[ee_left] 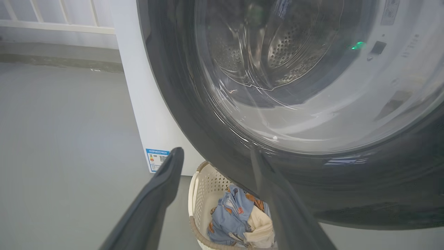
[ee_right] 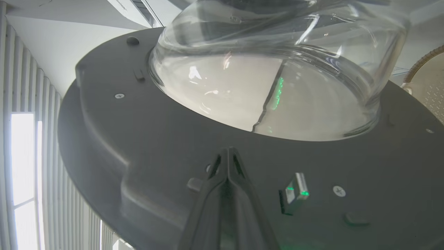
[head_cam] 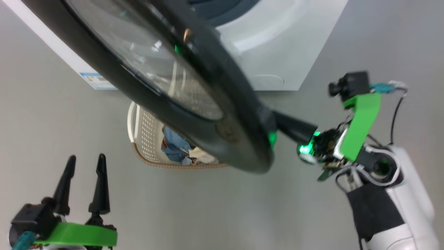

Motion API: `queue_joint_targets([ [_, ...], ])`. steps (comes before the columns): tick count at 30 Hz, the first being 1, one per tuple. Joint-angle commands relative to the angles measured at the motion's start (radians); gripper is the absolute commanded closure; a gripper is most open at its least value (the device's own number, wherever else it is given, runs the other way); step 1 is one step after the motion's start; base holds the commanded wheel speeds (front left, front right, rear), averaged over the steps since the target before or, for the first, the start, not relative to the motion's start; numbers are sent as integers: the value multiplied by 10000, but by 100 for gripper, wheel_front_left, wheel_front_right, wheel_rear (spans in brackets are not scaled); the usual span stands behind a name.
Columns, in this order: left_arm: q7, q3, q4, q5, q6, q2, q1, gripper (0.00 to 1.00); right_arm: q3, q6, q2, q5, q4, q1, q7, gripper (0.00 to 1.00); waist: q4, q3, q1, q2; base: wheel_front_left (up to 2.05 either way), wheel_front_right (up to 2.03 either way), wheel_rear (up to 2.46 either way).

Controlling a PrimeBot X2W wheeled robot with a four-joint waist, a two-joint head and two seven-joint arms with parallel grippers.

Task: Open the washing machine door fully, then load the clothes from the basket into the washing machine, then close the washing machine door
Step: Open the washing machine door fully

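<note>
The washing machine door [head_cam: 239, 104] stands swung out from the white washing machine [head_cam: 284, 45], its clear glass bowl [head_cam: 145, 59] bulging over the basket. My right gripper [ee_right: 228, 151] is shut with nothing between its fingers, and the tips rest against the door's dark inner face [ee_right: 138, 146] near the metal latch [ee_right: 294, 192]. My left gripper [head_cam: 86, 161] hangs open above the floor, apart from everything. The cream basket [ee_left: 204, 194] sits under the door rim [ee_left: 194, 104], holding light blue and cream clothes [ee_left: 229, 215]. The door partly hides the basket [head_cam: 145, 139] in the head view.
Grey floor [head_cam: 52, 139] spreads to the left and front of the machine. A blue label [ee_left: 156, 159] marks the washer's lower front panel. A white railing [ee_left: 52, 17] runs along the far wall. A bright window with vertical slats [ee_right: 24, 156] shows beyond the door.
</note>
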Motion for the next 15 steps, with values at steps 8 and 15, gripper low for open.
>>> queue_joint_targets([
  [8, -63, -99, 91, 16, -6, 215, 161, 0, 1452, 17, 344, 410, -126, 729, -422, 100, 543, -922, 1, 0, 0, 0, 0],
  [15, -63, -335, 276, -66, -9, 215, 177, 0, 2661, 17, 348, 829, 92, 1065, -1063, 100, 1090, -1416, 1, 0, 0, 0, 0],
])
